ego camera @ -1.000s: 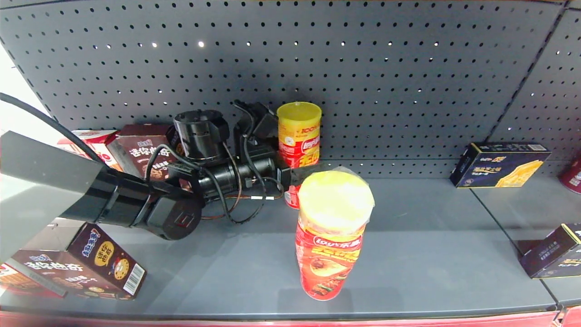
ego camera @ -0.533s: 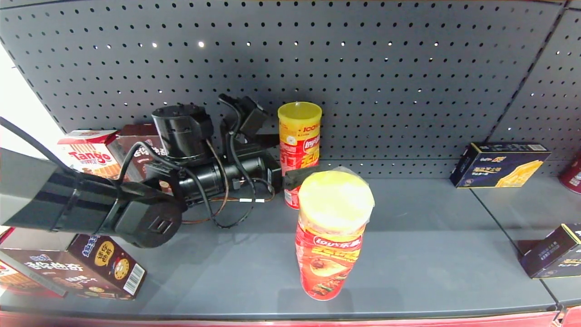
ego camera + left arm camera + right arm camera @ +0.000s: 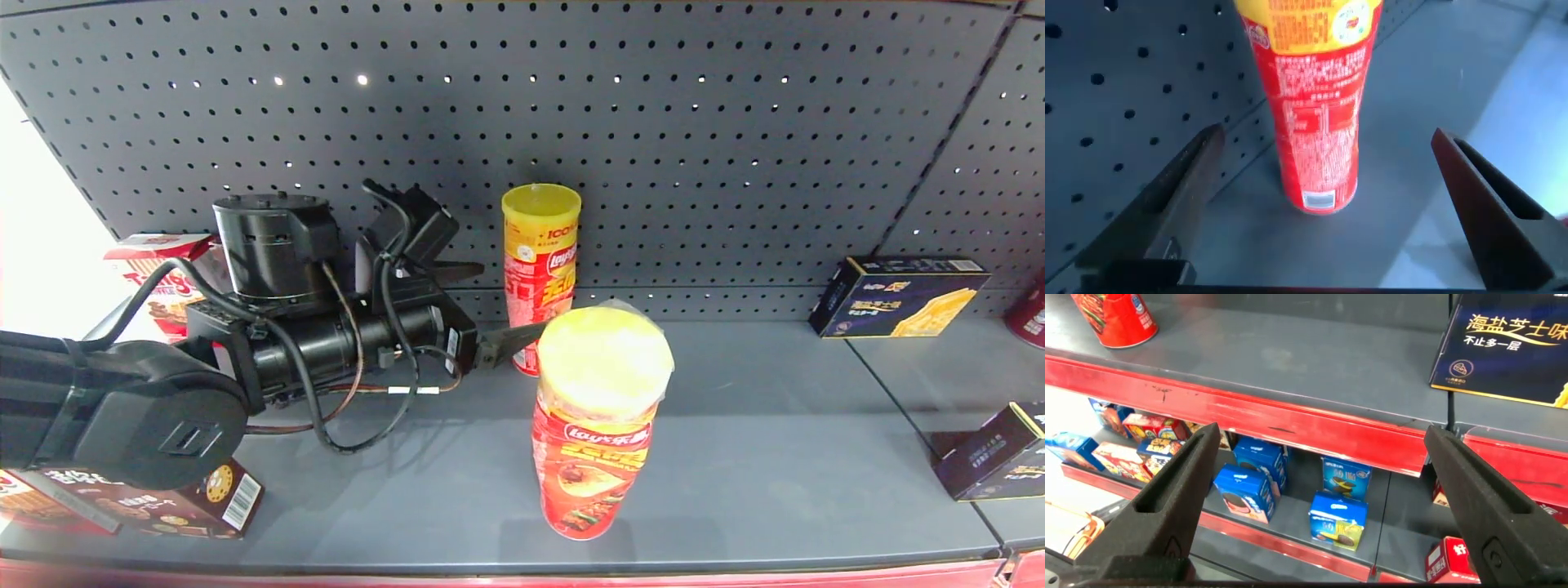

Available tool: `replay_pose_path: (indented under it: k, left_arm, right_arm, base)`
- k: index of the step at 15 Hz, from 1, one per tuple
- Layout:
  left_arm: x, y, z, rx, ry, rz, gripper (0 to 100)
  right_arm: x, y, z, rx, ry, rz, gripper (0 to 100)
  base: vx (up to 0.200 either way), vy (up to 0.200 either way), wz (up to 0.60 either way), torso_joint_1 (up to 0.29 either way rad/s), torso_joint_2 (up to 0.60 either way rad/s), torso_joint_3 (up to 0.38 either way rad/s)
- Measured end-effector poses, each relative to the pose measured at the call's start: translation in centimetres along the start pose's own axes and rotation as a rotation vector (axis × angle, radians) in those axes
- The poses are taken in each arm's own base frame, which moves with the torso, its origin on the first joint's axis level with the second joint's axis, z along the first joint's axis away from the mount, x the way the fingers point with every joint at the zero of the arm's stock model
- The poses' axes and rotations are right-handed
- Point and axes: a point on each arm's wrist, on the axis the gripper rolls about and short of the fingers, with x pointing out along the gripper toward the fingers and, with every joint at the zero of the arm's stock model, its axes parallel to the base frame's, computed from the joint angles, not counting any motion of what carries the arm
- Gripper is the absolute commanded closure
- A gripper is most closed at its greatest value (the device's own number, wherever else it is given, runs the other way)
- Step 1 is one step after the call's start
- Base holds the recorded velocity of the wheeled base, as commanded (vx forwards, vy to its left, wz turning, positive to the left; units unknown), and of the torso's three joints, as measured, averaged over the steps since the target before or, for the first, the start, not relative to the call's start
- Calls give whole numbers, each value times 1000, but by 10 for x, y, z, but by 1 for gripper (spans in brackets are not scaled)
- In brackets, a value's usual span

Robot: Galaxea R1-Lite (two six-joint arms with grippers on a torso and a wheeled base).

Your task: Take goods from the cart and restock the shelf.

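Two red chips cans with yellow lids stand upright on the grey shelf. The back can is near the pegboard wall, and the front can is close to the shelf's front edge. My left gripper is open just left of the back can, with one finger toward the wall and the other low at the can's base, not gripping it. In the left wrist view the back can stands free beyond the open left gripper. My right gripper is open and empty in front of the red shelf edge.
Biscuit boxes sit behind my left arm, and another box lies at the front left. Dark blue boxes and a red can occupy the right. Blue cartons fill the lower shelf.
My left arm has drawn back to the left, away from the back can. The can stays standing on the shelf, and the front can has not moved.
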Motion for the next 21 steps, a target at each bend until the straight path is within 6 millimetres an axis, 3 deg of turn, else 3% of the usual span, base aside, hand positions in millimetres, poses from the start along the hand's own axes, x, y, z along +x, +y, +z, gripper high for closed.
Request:
replay_pose_path:
  k: [7,21]
  left_arm:
    - [-1,4,8,56,60,165,0]
    - [13,18,14,58,76,281,0]
  right_arm:
    - [0,0,0,0,1,0,0]
    - [0,0,0,0,1,0,0]
  base:
    - [0,0,0,0,0,0]
    - [0,0,0,0,0,0]
